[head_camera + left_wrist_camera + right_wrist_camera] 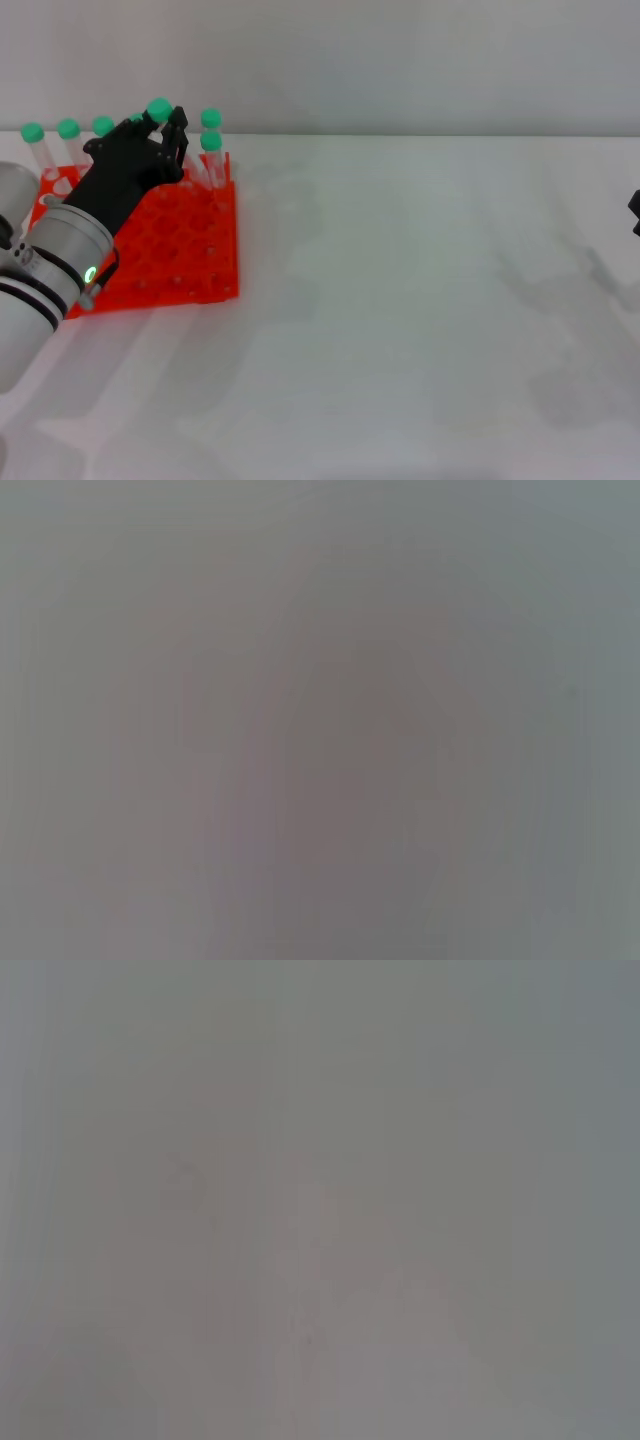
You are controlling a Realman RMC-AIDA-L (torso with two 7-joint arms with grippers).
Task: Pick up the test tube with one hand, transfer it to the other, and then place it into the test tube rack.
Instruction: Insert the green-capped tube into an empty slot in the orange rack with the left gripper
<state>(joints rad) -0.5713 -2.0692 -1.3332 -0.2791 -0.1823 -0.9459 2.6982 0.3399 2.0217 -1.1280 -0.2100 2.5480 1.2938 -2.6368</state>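
Item: test tube rack (pixel 190 255). Bright orange-red, two-tier, gridded with round holes; set on the white bench (pixel 420 320) at the robot's left side, near the bench's far edge. Several green-capped tubes are seen standing upright along its far row: caps are noted at the far left end (pixel 32 131), beside it (pixel 68 127), a third (pixel 103 125), and two at the right end of the row, one (pixel 211 118) just behind the other (pixel 211 141).

Item: left end effector (pixel 165 130). Black, multi-fingered, carried on a thick silver-white arm with black rings and a green light. It is held over the rack's far part, fingers (pixel 178 135) curled together near the back row. The test tube (pixel 159 109) is gripped at the fingertips; only its round green cap is seen above the fingers, the clear body being hidden by the hand. The tube is thus located above the rack's back row, between the third standing tube and the right-end pair. Whether its lower end has entered a hole cannot be told.

Item: right end effector (pixel 635 212). Only a small black part is seen at the right edge of the head view, well apart from the rack. Its opening cannot be told.

Wrist views: only a featureless grey-pink field is shown in each.
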